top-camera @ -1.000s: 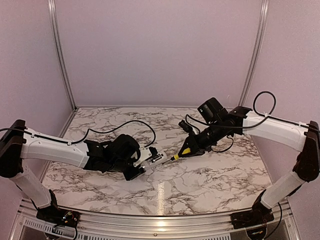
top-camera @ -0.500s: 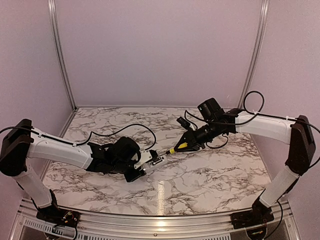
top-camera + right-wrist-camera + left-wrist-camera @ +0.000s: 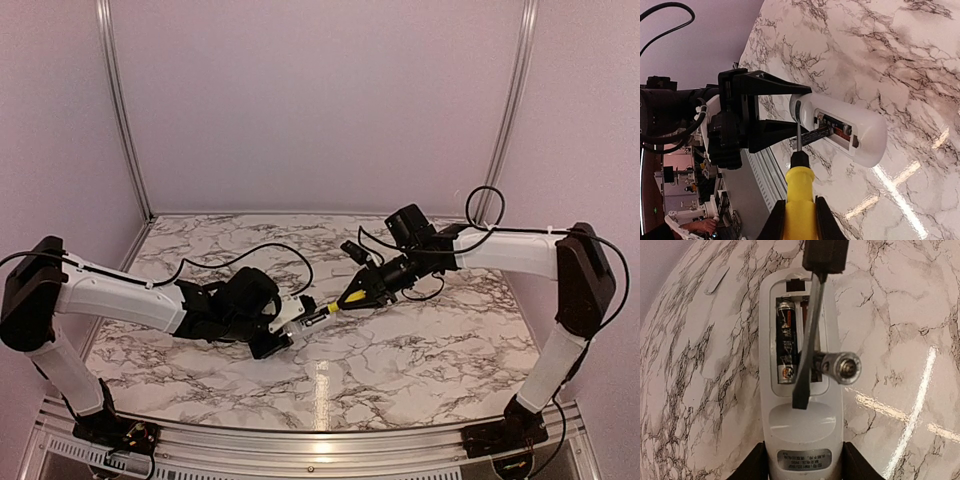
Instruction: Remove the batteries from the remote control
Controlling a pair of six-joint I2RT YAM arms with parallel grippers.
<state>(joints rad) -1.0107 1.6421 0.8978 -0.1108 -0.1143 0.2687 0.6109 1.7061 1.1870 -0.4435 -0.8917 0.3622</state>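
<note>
- The marble table [image 3: 420, 350] sits under everything. The remote control [image 3: 800, 425] is held over it about mid-table, not lying flat on it as far as I can tell.
- The left gripper [image 3: 804, 466] has one end of the remote, with a black finger pressed against each long side. The open compartment faces up toward its wrist camera.
- The right gripper [image 3: 799, 220] comes at the remote from the opposite end. Its fingers are pinched on the yellow handle of the screwdriver [image 3: 800, 185].
- The screwdriver blade runs lengthwise over the compartment, and its tip ends up at the end nearest the left gripper. I can't say for sure whether the tip is actually touching plastic.
- One seated battery [image 3: 786, 340] lies flat in its slot on the side of the compartment away from the blade.
- The raised battery [image 3: 840, 367] looks tipped up out of the other slot, with its shiny end poking past the remote's edge right beside the blade.
- A little white strip [image 3: 716, 279] lies on the table beyond the remote's far end. Probably the cover, but that's a guess.
- So we're mid-pry: one cell is half out and one is untouched.
- My take on the next move is a gentle lever to flick the raised one clear without it rolling off, then get the tip under the seated one. The left grip needs to hold firm so the remote doesn't twist.
</note>
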